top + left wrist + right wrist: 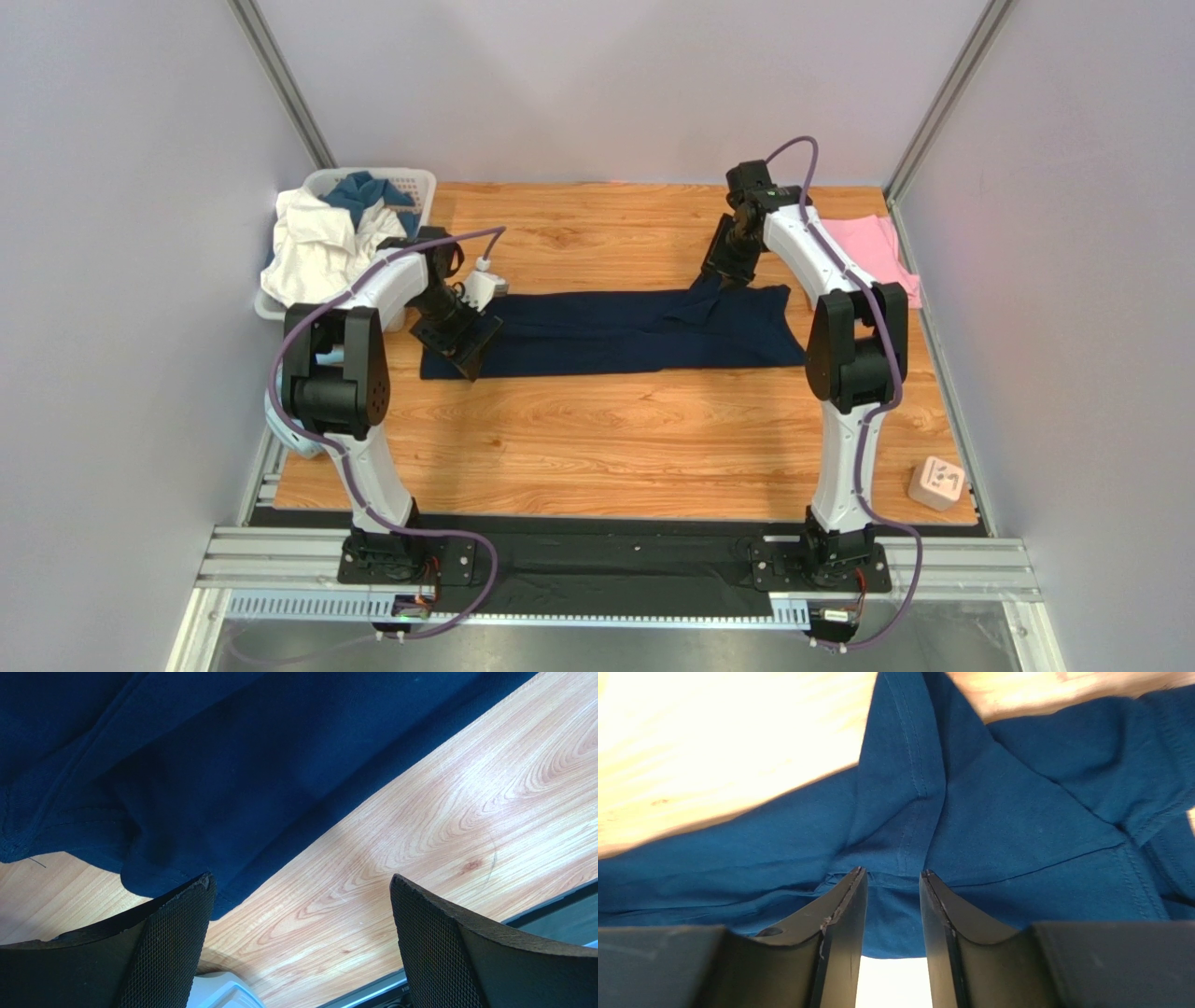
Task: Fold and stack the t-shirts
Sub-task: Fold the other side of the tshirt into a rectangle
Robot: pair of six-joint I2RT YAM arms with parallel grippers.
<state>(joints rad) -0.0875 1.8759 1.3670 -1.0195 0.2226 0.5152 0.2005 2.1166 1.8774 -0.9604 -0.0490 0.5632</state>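
The wooden table [631, 448], enclosed by pale grey walls, carries the navy t-shirt [617, 333], spread as a long band across its middle. The pink t-shirt [873, 249] lies flat at the far right edge; only the top view shows it. Left gripper [302, 882]: jaws fully apart, holding nothing, at the band's left end. Right gripper [892, 875]: jaws a narrow gap apart, tips at a raised seam fold of the navy cloth, not clamped.

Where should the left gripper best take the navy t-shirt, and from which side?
Probably its left-end corner, from above: the navy t-shirt lies flat as a long strip on the table, its hem edge free there, and the open left gripper hangs over that corner.
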